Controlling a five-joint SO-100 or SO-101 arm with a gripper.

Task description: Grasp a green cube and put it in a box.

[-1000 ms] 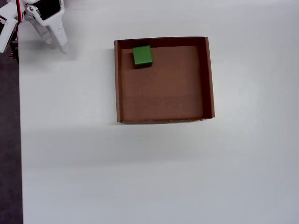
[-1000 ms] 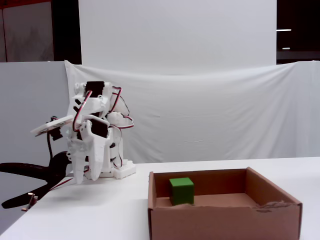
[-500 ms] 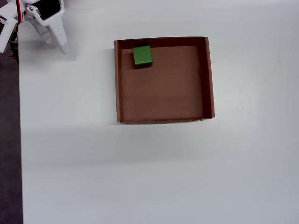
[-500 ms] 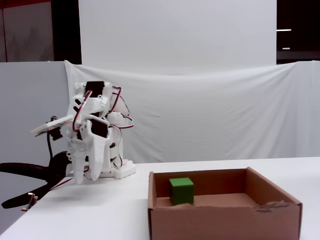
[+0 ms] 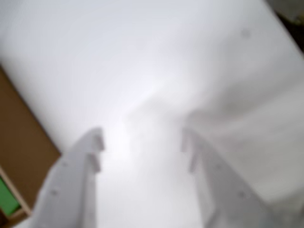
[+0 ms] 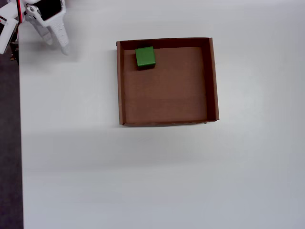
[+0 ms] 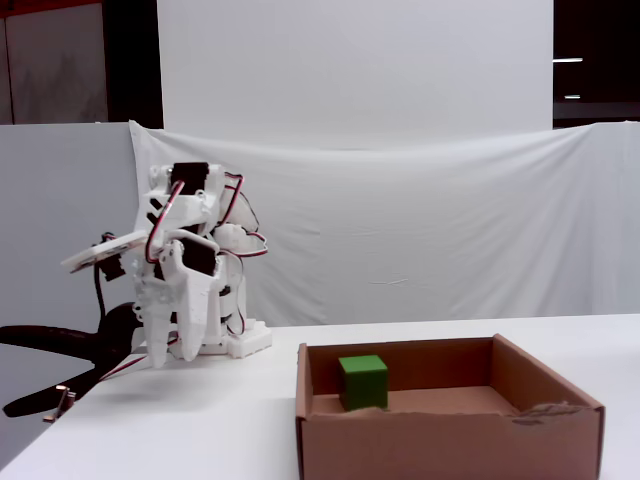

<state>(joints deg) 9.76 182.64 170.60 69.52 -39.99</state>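
The green cube point(image 6: 145, 57) rests inside the box point(image 6: 214, 81), in its back-left corner in the overhead view, close to the walls. The fixed view shows the green cube point(image 7: 362, 381) behind the front wall of the box point(image 7: 450, 445). My gripper point(image 6: 57, 46) hangs folded back at the table's top-left corner, far from the box. In the blurred wrist view my gripper point(image 5: 142, 138) is open over bare white table, with nothing between its fingers. A slice of the box point(image 5: 19, 142) and of the cube point(image 5: 7, 202) shows at the left edge there.
The white table point(image 6: 157, 171) ends at a dark strip on the left in the overhead view. The arm's base point(image 7: 235, 345) and a black clamp point(image 7: 70, 345) sit at the left in the fixed view. A white cloth backdrop point(image 7: 420, 220) hangs behind.
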